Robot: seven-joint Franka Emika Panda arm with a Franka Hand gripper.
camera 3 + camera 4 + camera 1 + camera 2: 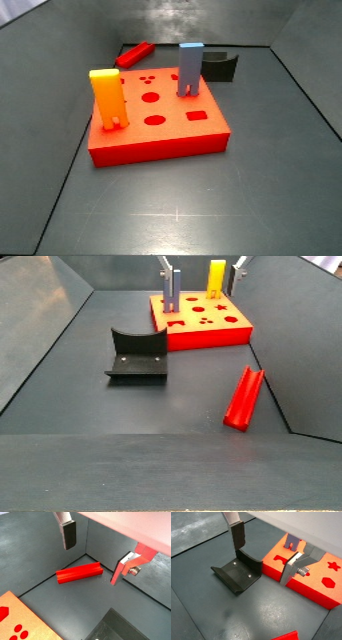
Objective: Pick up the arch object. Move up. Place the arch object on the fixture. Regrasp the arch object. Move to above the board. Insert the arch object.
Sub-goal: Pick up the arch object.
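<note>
gripper (93,554): up above the floor, jaws wide apart, holding nothing
arch object (79,572): flat on the floor
fixture (238,573): beside the board (314,592)

arch object (243,397): flat on the floor, well apart from the board
fixture (136,355): beside the board (201,328)
hand (203,264): above the floor, apart from all

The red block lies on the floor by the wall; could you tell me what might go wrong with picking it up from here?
1. The red block lies close along the side wall, so a finger may strike the wall.
2. The open gripper is high above and off to one side, so it probably needs realigning.
3. The fixture stands apart, so a loose grip could slip during the carry.
</note>
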